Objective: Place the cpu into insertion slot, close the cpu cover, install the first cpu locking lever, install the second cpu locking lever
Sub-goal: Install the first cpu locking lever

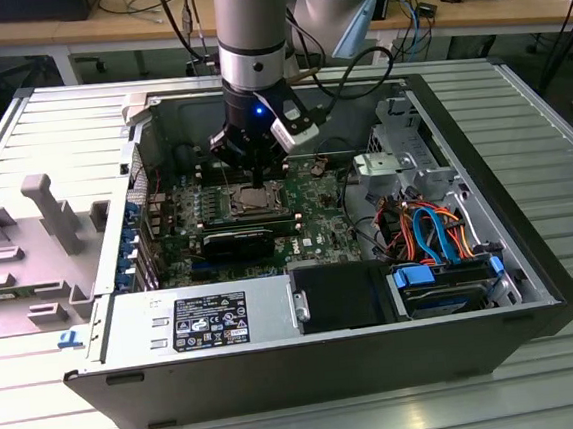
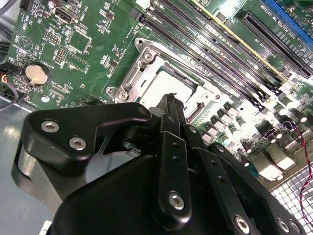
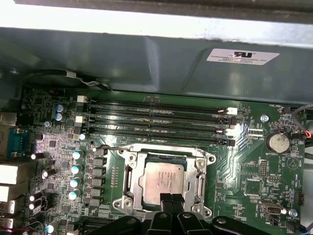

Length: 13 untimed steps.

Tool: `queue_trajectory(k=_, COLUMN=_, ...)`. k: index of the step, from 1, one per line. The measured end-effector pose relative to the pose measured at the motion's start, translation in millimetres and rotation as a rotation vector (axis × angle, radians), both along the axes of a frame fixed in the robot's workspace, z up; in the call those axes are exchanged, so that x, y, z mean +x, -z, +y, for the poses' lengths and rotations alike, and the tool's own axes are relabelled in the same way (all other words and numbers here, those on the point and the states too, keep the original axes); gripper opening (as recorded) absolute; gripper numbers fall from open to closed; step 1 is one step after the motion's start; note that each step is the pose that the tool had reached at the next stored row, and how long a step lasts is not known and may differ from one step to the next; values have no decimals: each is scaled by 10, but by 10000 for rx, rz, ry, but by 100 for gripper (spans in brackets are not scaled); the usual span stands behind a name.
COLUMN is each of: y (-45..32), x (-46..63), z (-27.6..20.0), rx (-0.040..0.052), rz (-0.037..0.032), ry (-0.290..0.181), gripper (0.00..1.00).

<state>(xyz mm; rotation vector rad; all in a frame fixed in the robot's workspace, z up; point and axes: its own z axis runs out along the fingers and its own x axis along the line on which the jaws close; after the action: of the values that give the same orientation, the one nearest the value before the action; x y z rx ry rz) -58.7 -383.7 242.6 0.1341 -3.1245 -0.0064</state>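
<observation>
Partly hidden behind the closed, empty gripper [image 3: 171, 199], the cpu [image 3: 164, 180] sits under the cpu cover [image 3: 128, 177], fingertips at its edge.

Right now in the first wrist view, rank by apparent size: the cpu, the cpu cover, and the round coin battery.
1. cpu cover, the frame surrounding the chip
2. cpu
3. coin battery, clearly smallest

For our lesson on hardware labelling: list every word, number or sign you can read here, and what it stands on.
None can be read for sure.
White sticker on the case wall: print too small.
Black label on the power supply: too small.
cpu top: faint print, unreadable.
</observation>
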Motion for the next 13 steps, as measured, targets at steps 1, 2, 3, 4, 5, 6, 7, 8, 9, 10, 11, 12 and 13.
queue_trajectory(k=1, y=-2, x=0, z=0, rx=0, rz=0, ry=0, gripper=11)
queue_trajectory(k=2, y=-2, x=0, z=0, rx=0, rz=0, ry=0, gripper=11)
queue_trajectory(k=3, y=-2, x=0, z=0, rx=0, rz=0, ry=0, gripper=11)
queue_trajectory(k=4, y=-3, x=-6, z=0, rx=-1, rz=0, ry=1, gripper=11)
queue_trajectory(k=5, y=-3, x=-11, z=0, rx=-1, rz=1, ry=1, gripper=11)
queue_trajectory(k=6, y=-3, x=-16, z=0, rx=-2, rz=1, ry=0, gripper=11)
queue_trajectory(k=7, y=-2, x=-19, z=0, rx=0, rz=0, ry=0, gripper=11)
queue_trajectory(k=8, y=-2, x=-22, z=0, rx=0, rz=0, ry=1, gripper=11)
queue_trajectory(k=9, y=-2, x=-23, z=0, rx=0, rz=0, ry=-1, gripper=11)
queue_trajectory(k=10, y=-2, x=-24, z=0, rx=-1, rz=1, ry=-2, gripper=11)
queue_trajectory(k=11, y=-2, x=-25, z=0, rx=0, rz=0, ry=-1, gripper=11)
queue_trajectory(k=12, y=-2, x=-26, z=0, rx=0, rz=0, ry=-1, gripper=11)
queue_trajectory(k=13, y=-2, x=-26, z=0, rx=0, rz=0, ry=0, gripper=11)
